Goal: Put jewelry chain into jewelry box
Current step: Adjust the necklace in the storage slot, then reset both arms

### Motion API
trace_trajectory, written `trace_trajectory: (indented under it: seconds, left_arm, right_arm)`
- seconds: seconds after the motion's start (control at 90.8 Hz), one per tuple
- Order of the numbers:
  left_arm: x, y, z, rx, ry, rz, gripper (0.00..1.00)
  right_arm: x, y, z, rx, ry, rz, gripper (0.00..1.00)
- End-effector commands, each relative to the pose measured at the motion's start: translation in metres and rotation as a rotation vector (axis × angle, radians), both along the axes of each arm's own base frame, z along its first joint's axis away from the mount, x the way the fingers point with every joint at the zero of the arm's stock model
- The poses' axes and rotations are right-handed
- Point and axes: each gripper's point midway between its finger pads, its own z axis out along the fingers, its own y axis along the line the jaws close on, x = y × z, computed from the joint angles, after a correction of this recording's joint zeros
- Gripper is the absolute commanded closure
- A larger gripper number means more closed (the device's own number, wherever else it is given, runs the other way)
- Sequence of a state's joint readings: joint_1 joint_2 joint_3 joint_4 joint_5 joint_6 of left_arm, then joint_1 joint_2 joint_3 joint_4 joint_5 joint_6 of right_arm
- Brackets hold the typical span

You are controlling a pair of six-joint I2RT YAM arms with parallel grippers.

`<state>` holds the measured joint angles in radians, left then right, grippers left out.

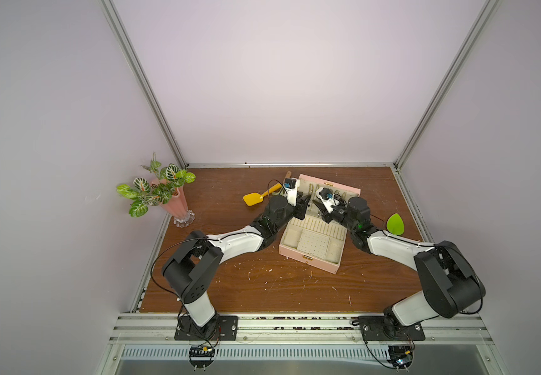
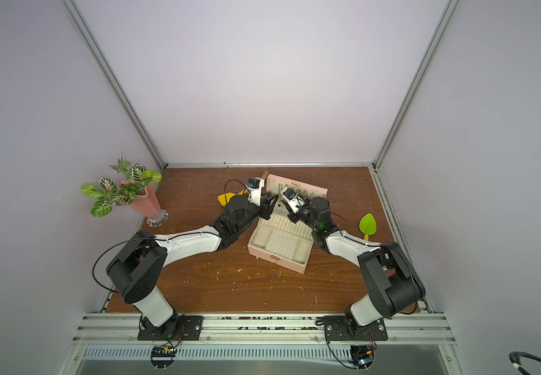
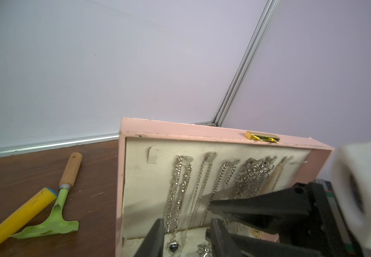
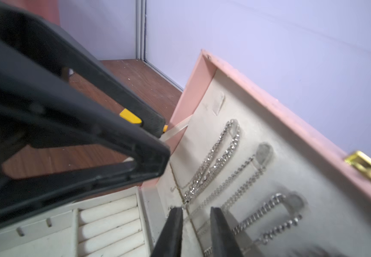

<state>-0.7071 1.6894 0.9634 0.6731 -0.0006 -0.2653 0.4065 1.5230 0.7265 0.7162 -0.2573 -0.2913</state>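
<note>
The jewelry box [image 1: 308,262] sits open on the counter [image 1: 262,285]. Its pink base is on the side nearer me and its lid [image 3: 180,130] stands up along the far edge of the base, with a gold clasp [image 3: 262,137] on the top rim.

Both of my hands are at the lid's cream lining, just above the back of the base, their tips near each other. My left hand [image 3: 186,241] comes in from the box's left side with its fingers spread. A thin strand carrying a dark heart pendant [image 3: 173,247] hangs in the gap. I cannot tell whether either finger touches it.

My right hand [image 4: 195,233] comes in from the box's right side, its fingers also apart. Bare lining and a fine strand show between them, and nothing is pinched.

The chains [image 3: 178,184] are inside the box, hanging side by side from small hooks on the lid lining. I cannot tell which of them is the one for the task.

Left of the box, beside the lid, lie a yellow spatula [image 1: 253,198] and a green trowel [image 3: 57,213] with a wooden handle. A green leaf-shaped tool [image 1: 395,224] lies to the box's right.
</note>
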Motion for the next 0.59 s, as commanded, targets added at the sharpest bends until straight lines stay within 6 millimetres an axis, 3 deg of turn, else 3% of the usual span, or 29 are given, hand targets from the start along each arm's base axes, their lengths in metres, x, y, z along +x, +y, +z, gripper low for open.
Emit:
trace_trajectory:
  seconds: [0.0,0.176,0.308,0.451,0.583]
  left_arm:
    - [-0.003,0.007,0.017,-0.024,-0.045,-0.011,0.59]
    - [-0.013,0.015,0.026,-0.030,-0.093,-0.040,0.52]
    - [-0.030,0.022,0.030,0.029,-0.156,-0.088,0.42]
    - [-0.046,0.036,0.022,0.098,-0.174,-0.129,0.34]
    - [-0.045,0.078,0.005,0.102,-0.119,-0.055,0.28]
  right_arm:
    - [-0.013,0.007,0.017,0.058,-0.015,0.062,0.71]
    - [-0.034,0.009,0.033,0.128,-0.010,0.116,0.62]
    - [-0.050,-0.007,0.048,0.186,-0.018,0.085,0.48]
    - [-0.064,-0.044,0.063,0.277,-0.030,-0.036,0.34]
    - [-0.062,-0.100,0.058,0.359,0.002,-0.234,0.26]
